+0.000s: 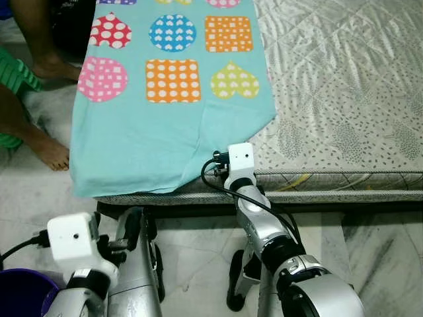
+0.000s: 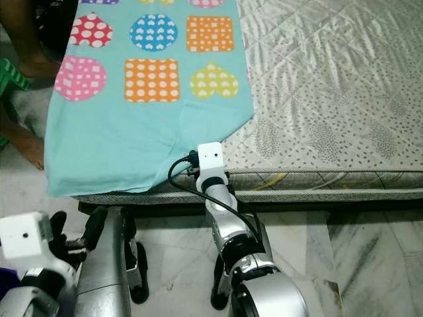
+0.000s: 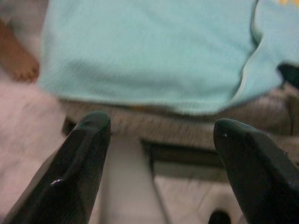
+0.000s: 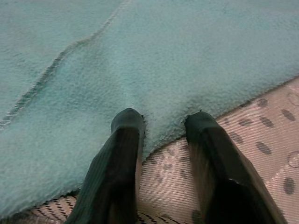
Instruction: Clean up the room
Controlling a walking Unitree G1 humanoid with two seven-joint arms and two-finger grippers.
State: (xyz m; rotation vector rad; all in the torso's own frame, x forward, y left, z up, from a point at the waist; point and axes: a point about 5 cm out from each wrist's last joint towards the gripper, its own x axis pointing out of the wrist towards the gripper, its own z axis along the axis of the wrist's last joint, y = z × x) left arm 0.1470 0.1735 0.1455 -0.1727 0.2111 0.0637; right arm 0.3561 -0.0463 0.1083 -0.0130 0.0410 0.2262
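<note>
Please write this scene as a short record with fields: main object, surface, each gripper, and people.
main object: turquoise blanket with coloured dotted shapes, spread on the bed, its edge hanging over the side
surface: grey patterned mattress
right gripper: at the blanket edge, fingertips pressed into the fabric, a fold between them
left gripper: open, raised before the bed, holding nothing
people: bare foot on the floor beside the bed

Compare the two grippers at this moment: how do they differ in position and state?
The right gripper reaches to the bed edge, fingertips pressed into the turquoise blanket; the left gripper is held high over the floor, short of the bed. The right gripper's fingers are close together around a blanket fold; the left gripper's are spread wide with nothing between. Both point toward the blanket.
</note>
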